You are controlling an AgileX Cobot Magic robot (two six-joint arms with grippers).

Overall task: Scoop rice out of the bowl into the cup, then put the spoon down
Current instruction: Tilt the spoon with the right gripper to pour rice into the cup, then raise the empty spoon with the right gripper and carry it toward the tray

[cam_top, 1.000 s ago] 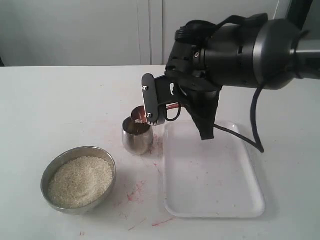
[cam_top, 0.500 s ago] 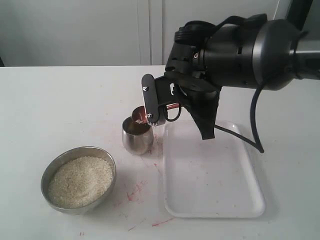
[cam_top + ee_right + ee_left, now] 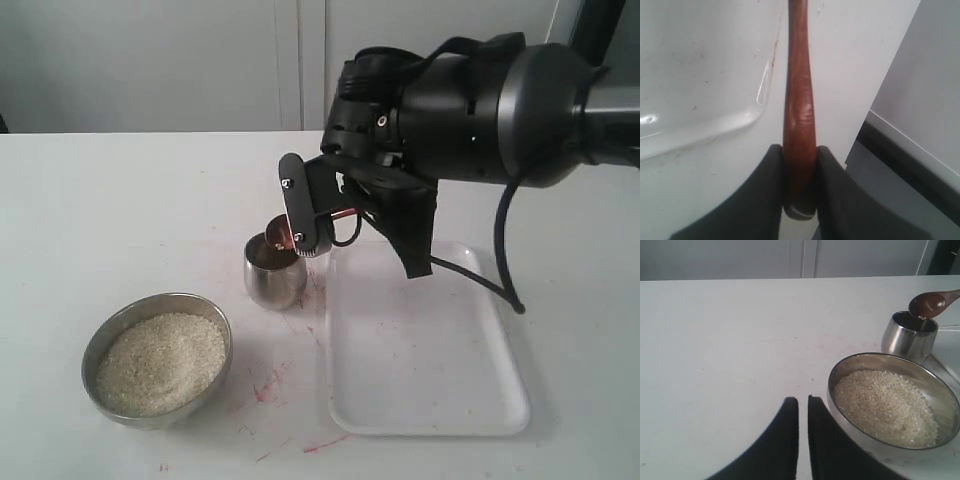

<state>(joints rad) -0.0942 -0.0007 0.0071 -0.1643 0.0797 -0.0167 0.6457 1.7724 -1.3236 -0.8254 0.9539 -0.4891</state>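
Gripper [image 3: 800, 155] at right pinches the spoon [image 3: 799, 100], seemingly above the cup [image 3: 274, 275].

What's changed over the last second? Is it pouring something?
The right gripper rolled a little, tipping the spoon further over the cup. The white grains seen on the spoon earlier no longer show from the exterior view. Unchanged: the grip on the handle, the cup, the bowl, its rice and the tray.
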